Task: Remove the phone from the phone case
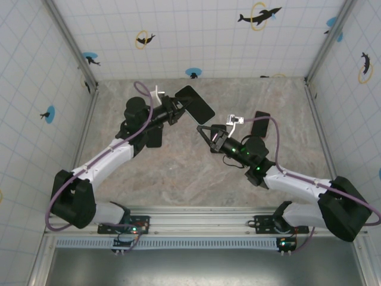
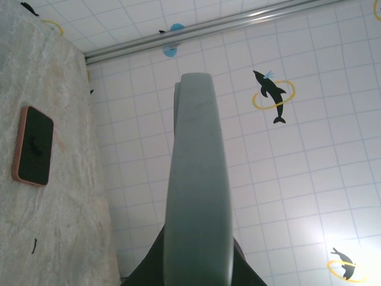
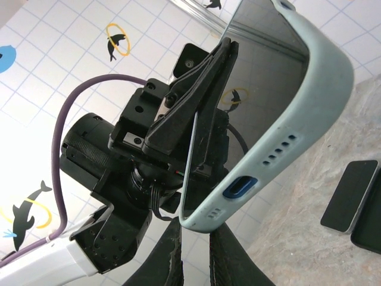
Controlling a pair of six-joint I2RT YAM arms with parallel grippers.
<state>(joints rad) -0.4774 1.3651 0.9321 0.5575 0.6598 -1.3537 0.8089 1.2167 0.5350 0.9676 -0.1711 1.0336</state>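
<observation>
Phone (image 1: 195,105) and phone case (image 2: 199,179) are together, held in the air above the far half of the tabletop (image 1: 178,179), a little left of its middle.

Starting from the near edge, where both arms are bolted, the right arm reaches in from the near right corner toward the centre. The right gripper (image 1: 200,127) points at the lower end of the cased phone. From above, its jaws taper to a point just beside the phone's near corner. In the right wrist view its fingers (image 3: 171,253) stand close together with a narrow gap, right under the end of the case that has the port and speaker holes. I cannot tell whether they pinch the case or only sit against it.

Off to the right, nearer the right edge, a second phone (image 1: 261,123) in a pinkish case lies flat on the tabletop, screen up, well apart from both grippers.

Further back, the left arm comes up from the near left corner. The left gripper (image 1: 178,108) has its jaws clamped on the cased phone, one on each flat face. The case is pale grey-green and wraps the phone's edge all the way round. The phone is tilted, its dark screen facing up.

Beyond that is the far edge and a tiled wall (image 1: 196,42) with dolphin stickers.
</observation>
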